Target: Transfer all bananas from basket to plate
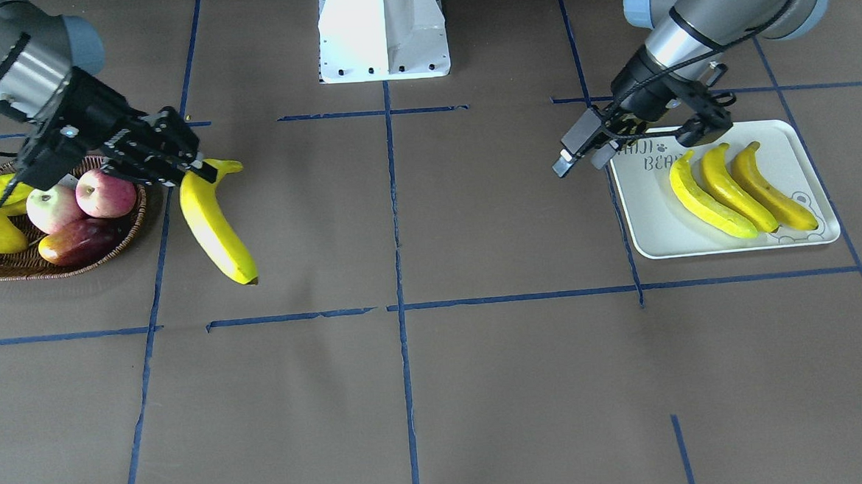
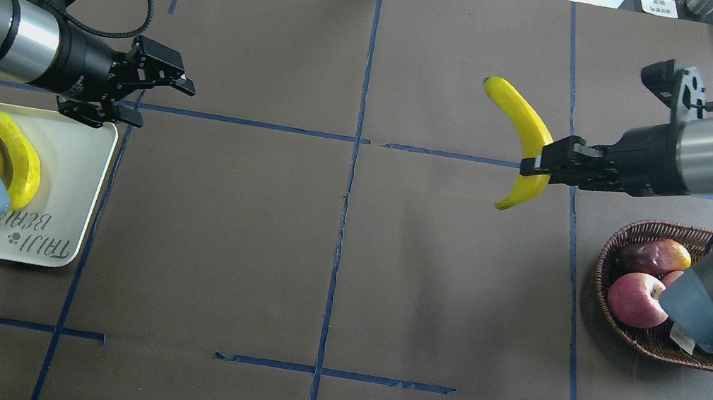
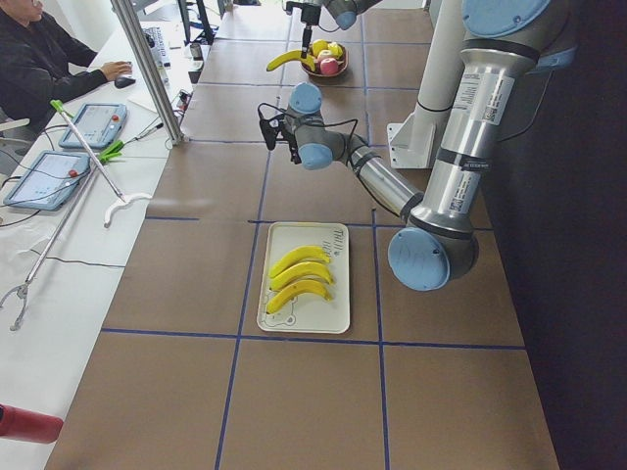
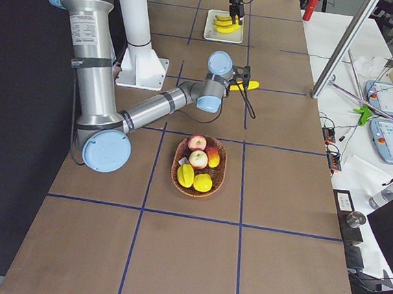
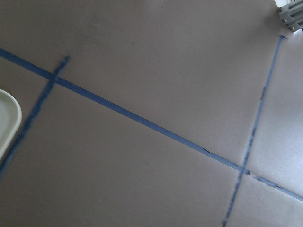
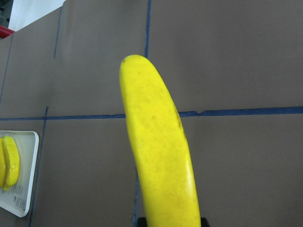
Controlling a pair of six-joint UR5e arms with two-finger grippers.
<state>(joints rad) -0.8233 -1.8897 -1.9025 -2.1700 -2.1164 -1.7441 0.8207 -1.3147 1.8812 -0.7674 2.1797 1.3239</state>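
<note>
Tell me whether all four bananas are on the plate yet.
No: three bananas lie on the plate, while the right gripper holds the fourth banana outside the basket.

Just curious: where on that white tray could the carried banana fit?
The whitish rectangular tray is bare at its lettered end, between the rim and the nearest of three long yellow bananas. The bear-cartoon end is crowded.
</note>
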